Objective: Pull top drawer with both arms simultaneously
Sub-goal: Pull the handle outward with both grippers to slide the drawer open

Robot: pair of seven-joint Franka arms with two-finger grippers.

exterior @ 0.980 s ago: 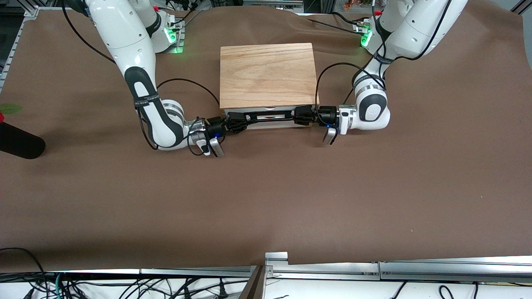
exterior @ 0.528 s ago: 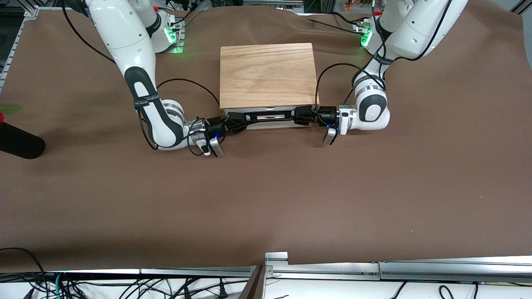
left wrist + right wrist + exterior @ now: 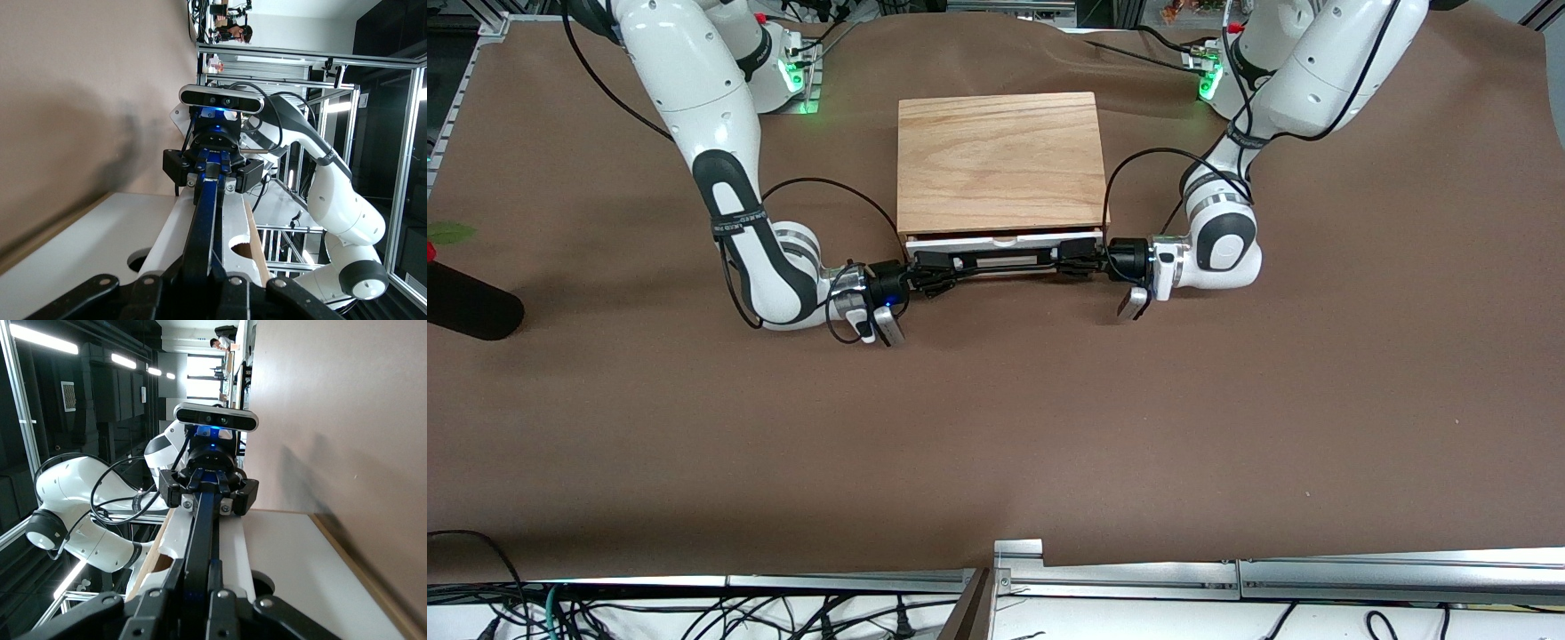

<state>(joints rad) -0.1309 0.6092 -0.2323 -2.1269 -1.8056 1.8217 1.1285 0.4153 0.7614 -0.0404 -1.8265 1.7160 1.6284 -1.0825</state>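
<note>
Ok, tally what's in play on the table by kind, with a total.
Arms: 2
Grippers: 2, left gripper and right gripper, both shut on the handle
Cabinet: 1
Top drawer: 1
Total: 6

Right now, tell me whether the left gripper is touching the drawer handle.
Touching. The left wrist view shows the left gripper shut on the handle, the bar running straight out from between its fingers.

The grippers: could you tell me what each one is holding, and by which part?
Left gripper and right gripper each clamp one end of the top drawer's black bar handle.
</note>
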